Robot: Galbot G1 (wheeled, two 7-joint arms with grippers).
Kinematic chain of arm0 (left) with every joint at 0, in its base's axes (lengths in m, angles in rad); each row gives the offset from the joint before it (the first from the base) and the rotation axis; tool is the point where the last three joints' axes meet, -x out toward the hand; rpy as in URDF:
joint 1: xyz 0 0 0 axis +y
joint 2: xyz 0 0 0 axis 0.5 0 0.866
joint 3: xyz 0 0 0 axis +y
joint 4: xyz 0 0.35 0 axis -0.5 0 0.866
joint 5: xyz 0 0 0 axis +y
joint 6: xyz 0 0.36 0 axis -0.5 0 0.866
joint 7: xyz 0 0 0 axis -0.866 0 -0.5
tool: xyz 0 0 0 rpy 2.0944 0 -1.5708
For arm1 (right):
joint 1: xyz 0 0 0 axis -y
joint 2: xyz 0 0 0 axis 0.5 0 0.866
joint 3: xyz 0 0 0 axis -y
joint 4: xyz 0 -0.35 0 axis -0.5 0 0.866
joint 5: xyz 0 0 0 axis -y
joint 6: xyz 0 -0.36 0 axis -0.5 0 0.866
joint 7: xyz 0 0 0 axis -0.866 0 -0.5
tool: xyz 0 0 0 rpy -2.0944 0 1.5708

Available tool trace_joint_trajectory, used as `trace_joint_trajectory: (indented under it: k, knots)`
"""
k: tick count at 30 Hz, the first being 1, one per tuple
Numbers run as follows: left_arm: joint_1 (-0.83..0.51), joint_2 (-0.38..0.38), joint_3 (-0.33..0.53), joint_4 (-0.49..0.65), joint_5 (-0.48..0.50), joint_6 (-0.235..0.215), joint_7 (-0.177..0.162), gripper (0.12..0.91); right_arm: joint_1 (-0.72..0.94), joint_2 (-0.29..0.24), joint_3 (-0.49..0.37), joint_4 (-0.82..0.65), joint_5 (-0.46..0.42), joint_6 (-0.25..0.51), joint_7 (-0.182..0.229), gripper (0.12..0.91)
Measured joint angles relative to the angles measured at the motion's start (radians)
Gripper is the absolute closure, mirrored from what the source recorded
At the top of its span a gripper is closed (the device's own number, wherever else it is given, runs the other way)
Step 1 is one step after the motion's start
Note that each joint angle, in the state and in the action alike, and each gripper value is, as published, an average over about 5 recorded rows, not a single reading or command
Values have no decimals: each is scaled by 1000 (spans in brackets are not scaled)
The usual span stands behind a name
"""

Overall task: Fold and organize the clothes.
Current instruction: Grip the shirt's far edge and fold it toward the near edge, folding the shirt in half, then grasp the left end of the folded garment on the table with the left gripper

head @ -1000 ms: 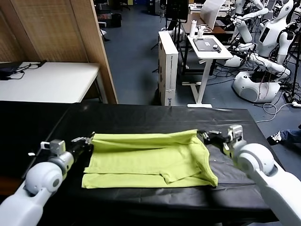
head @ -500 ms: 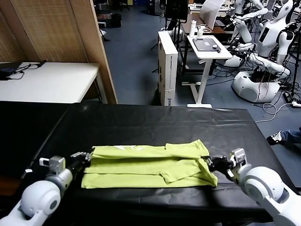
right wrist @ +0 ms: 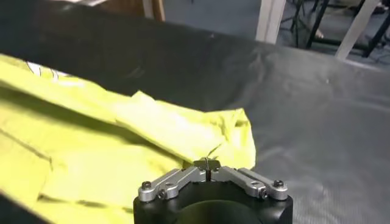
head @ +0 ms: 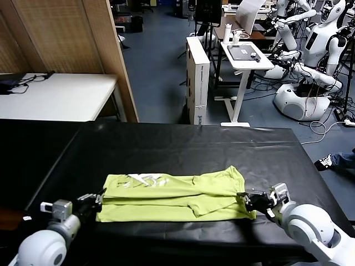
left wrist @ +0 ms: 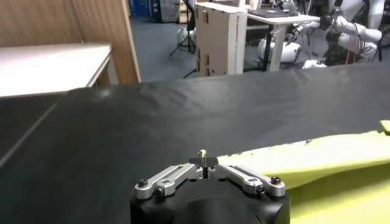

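The T-shirt [head: 175,197] lies flat on the black table cloth [head: 183,147], near my edge of the table, folded lengthwise into a long band with its small white print [head: 143,179] facing up toward my left. My left gripper [head: 95,201] sits low at the shirt's left near corner, jaws clenched, and my wrist view shows a sliver of yellow-green pinched at the tips. My right gripper [head: 248,200] is at the right near corner, clenched as well, though I cannot tell whether it has fabric between its tips. I judge the lengthwise fold is being laid down. Next I should let go of both corners, back off without dragging the cloth, then regrip both ends at the band's far edge for another lengthwise fold.
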Motion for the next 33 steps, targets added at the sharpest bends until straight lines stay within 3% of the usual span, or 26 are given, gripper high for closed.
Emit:
trace_joint_trajectory:
  k: [3,7,10,13,18,21,24,33]
  knots:
    - [12,-14,4,1,14,2,-5,883,-4,0,1,3,0,-1,2,885]
    - [23,-32,9,-6,12,26,-36,883,-11,-2,11,16,2,-12,12,865]
    - [30,-46,5,-17,1,46,-54,833,-17,-3,23,29,4,-21,19,741]
    - [38,-60,-1,-29,1,58,-67,681,-26,-3,35,45,7,-28,25,552]
    - [60,-64,-23,-52,-3,64,-77,359,-35,0,69,70,9,-23,22,243]
    - [56,-65,-36,-54,-9,49,-79,198,-21,17,85,62,-4,3,16,141]
    - [26,-80,-34,-39,0,20,-71,134,9,44,83,34,-34,30,3,121]
    - [-153,-155,35,88,42,-9,-59,123,163,183,16,-119,-109,57,-4,118]
